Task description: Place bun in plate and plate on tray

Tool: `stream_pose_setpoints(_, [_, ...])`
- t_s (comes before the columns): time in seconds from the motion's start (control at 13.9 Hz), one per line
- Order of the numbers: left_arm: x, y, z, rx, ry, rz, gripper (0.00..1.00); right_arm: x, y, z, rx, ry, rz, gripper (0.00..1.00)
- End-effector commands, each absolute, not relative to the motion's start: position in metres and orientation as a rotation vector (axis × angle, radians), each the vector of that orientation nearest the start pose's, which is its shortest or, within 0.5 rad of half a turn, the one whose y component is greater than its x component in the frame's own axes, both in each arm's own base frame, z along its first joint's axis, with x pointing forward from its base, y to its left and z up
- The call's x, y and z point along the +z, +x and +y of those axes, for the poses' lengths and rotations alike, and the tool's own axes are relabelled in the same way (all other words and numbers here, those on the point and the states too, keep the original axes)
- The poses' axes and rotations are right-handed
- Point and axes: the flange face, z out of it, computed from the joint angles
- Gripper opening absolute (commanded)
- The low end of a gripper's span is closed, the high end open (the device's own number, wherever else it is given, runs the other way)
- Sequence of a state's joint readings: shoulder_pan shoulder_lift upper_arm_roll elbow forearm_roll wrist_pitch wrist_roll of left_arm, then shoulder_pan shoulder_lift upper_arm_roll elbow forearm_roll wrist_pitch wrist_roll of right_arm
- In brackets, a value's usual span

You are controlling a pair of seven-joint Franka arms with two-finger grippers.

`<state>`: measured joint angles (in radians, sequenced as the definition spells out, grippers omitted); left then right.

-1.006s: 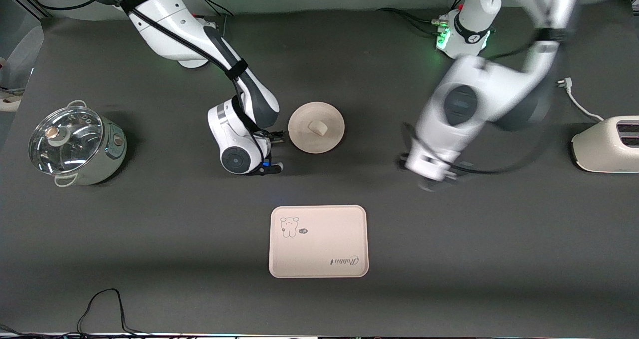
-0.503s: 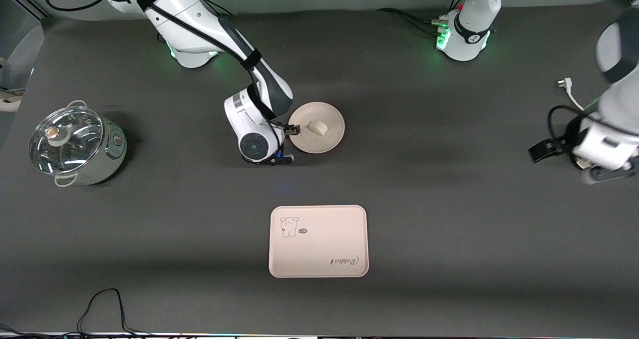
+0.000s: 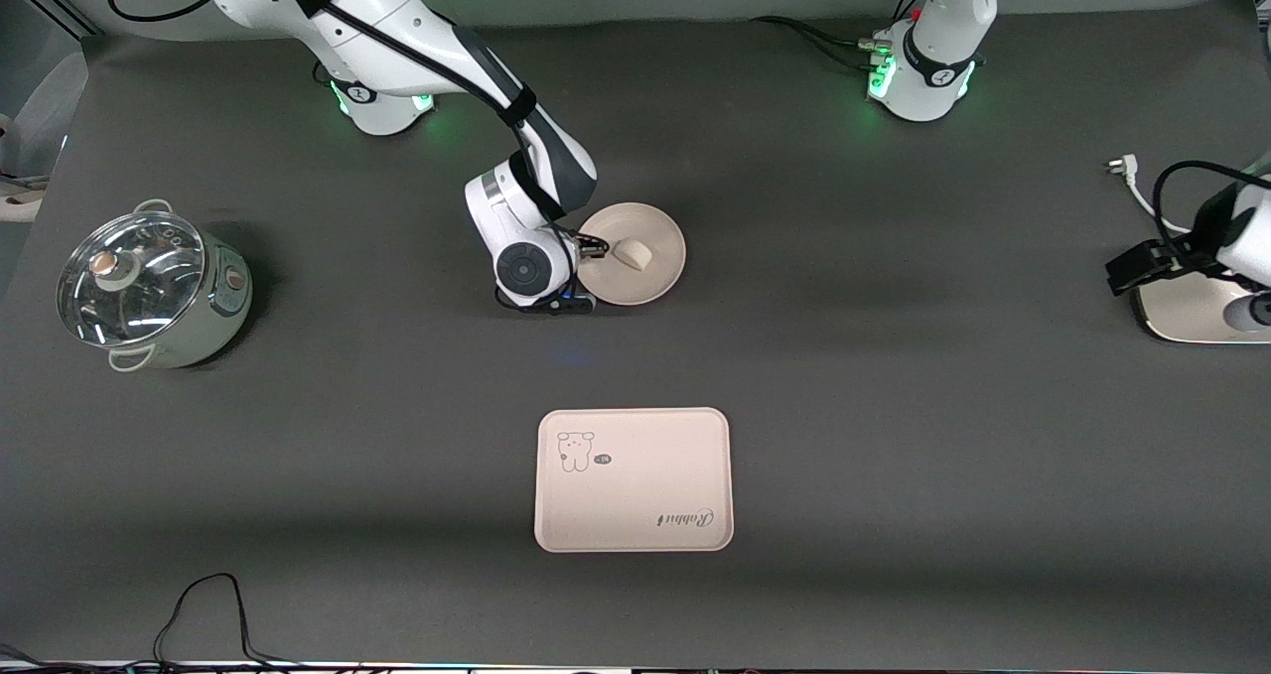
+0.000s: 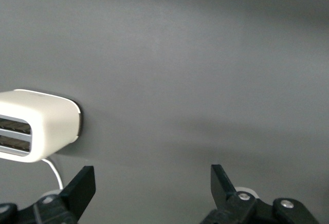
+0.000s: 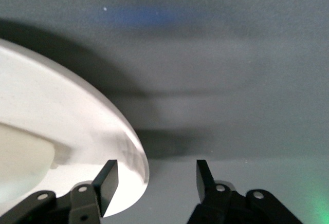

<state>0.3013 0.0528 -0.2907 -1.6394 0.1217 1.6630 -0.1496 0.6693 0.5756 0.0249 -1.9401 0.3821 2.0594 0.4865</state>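
The round cream plate (image 3: 660, 242) lies on the table with the small off-white bun (image 3: 631, 253) in it. My right gripper (image 3: 591, 247) is low at the plate's rim on the side toward the right arm's end. In the right wrist view my right gripper (image 5: 156, 175) is open, with one finger over the plate (image 5: 61, 116) and the other outside the rim; the bun (image 5: 20, 157) shows at the edge. The cream-pink tray (image 3: 634, 478) lies nearer the front camera, with nothing on it. My left gripper (image 3: 1132, 267) is open and holds nothing (image 4: 152, 185), by the toaster.
A white toaster (image 3: 1197, 302) with a cord (image 3: 1142, 193) stands at the left arm's end; it also shows in the left wrist view (image 4: 36, 131). A lidded glass-topped pot (image 3: 149, 287) stands at the right arm's end. A black cable (image 3: 199, 605) lies at the front edge.
The left arm has swung away from the table's middle to its own end, by the toaster. The right gripper has moved sideways up to the plate's rim. Plate, bun and tray have not moved.
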Motion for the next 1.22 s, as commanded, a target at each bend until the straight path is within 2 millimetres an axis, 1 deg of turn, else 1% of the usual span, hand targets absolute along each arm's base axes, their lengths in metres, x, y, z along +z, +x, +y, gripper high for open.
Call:
stream_pose_setpoints(0.0, [0.579, 0.57, 0.042, 0.04, -3.04, -0.215, 1.0, 0.169, 0.418, 0.378, 0.824, -3.017, 0.145, 0.58])
stream_pose_setpoints(0.07, [0.581, 0.569, 0.041, 0.037, -3.045, -0.191, 1.0, 0.169, 0.418, 0.379, 0.831, -3.006, 0.168, 0.53])
stream_pose_setpoints(0.14, [0.588, 0.564, 0.044, 0.026, -3.054, -0.171, 1.0, 0.169, 0.417, 0.379, 0.836, -2.991, 0.187, 0.47])
stream_pose_setpoints(0.22, [0.59, 0.56, 0.033, 0.037, -3.06, -0.137, 1.0, 0.17, 0.418, 0.38, 0.83, -2.982, 0.199, 0.4])
stream_pose_setpoints(0.29, [0.593, 0.557, 0.035, 0.044, -3.06, -0.148, 1.0, 0.17, 0.42, 0.381, 0.816, -2.979, 0.207, 0.32])
stream_pose_setpoints(0.36, [0.596, 0.555, 0.034, 0.04, -3.069, -0.152, 1.0, 0.169, 0.42, 0.381, 0.814, -2.978, 0.21, 0.28])
stream_pose_setpoints(0.5, [0.598, 0.554, 0.031, 0.036, -3.116, -0.163, 1.0, 0.169, 0.42, 0.381, 0.818, -2.971, 0.262, 0.22])
stream_pose_setpoints(0.65, [0.597, 0.555, 0.031, 0.031, -3.115, -0.156, 1.0, 0.169, 0.42, 0.382, 0.809, -2.969, 0.274, 0.13])
stream_pose_setpoints(0.79, [0.594, 0.555, 0.023, 0.038, -3.118, -0.134, 1.0, 0.169, 0.419, 0.384, 0.807, -2.97, 0.27, 0.01])
stream_pose_setpoints(0.93, [0.586, 0.558, 0.002, 0.047, -3.115, -0.076, 1.0, 0.169, 0.419, 0.384, 0.809, -2.97, 0.27, 0.0])
stream_pose_setpoints(1.15, [0.571, 0.562, 0.002, 0.02, -3.11, -0.07, 1.0, 0.171, 0.42, 0.383, 0.809, -2.969, 0.27, 0.0])
